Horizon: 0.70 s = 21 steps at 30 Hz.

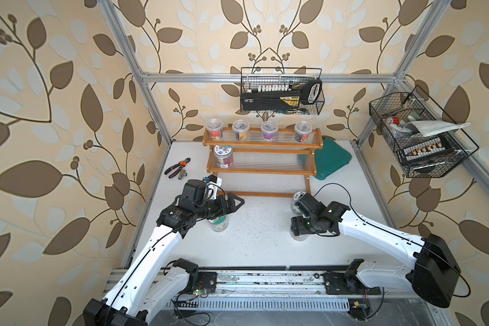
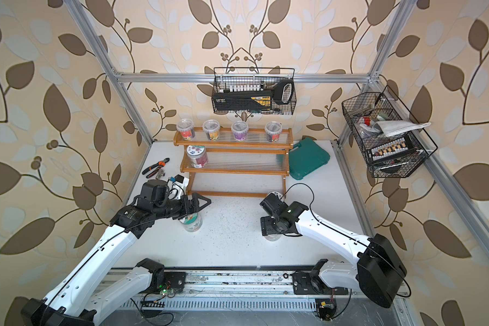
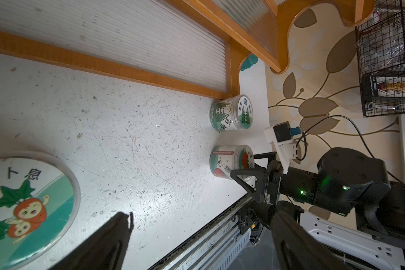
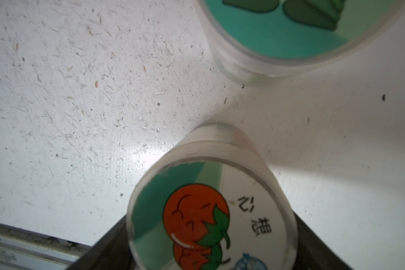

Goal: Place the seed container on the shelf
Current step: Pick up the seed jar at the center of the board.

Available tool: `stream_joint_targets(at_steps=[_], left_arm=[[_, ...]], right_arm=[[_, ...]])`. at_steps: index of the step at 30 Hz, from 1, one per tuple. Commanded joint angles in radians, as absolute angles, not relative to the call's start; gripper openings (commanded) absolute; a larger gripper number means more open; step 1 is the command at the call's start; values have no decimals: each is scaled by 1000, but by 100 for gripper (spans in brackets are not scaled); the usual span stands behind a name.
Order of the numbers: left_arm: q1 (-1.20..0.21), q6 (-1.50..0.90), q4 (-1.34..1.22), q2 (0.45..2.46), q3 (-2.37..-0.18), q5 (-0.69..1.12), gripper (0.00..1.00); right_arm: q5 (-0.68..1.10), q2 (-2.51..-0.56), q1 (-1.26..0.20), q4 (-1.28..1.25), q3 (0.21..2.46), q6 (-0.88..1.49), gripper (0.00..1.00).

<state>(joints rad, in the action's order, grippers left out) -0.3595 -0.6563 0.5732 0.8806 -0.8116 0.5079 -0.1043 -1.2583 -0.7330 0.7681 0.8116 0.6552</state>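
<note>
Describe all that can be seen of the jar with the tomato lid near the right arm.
The tomato-lid jar is a round container of translucent plastic, with a flat lid showing orange tomatoes, green bands and dark characters. It stands upright on the white table, lid on. The fingers of the right gripper stand on both sides of it; contact cannot be judged.
</note>
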Motion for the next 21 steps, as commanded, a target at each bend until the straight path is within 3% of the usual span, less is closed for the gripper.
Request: stream_joint_targets(at_steps=[1, 10, 21], left_arm=[[-359, -640, 542, 864, -804, 530, 98], [-412, -628, 506, 844, -824, 531, 98], [-806, -521, 413, 917, -928, 290, 98]], right_arm=[[-117, -1240, -738, 798, 858, 639, 71], [-104, -1157, -757, 937, 967, 605, 62], [-72, -1057, -795, 1089, 1143, 595, 58]])
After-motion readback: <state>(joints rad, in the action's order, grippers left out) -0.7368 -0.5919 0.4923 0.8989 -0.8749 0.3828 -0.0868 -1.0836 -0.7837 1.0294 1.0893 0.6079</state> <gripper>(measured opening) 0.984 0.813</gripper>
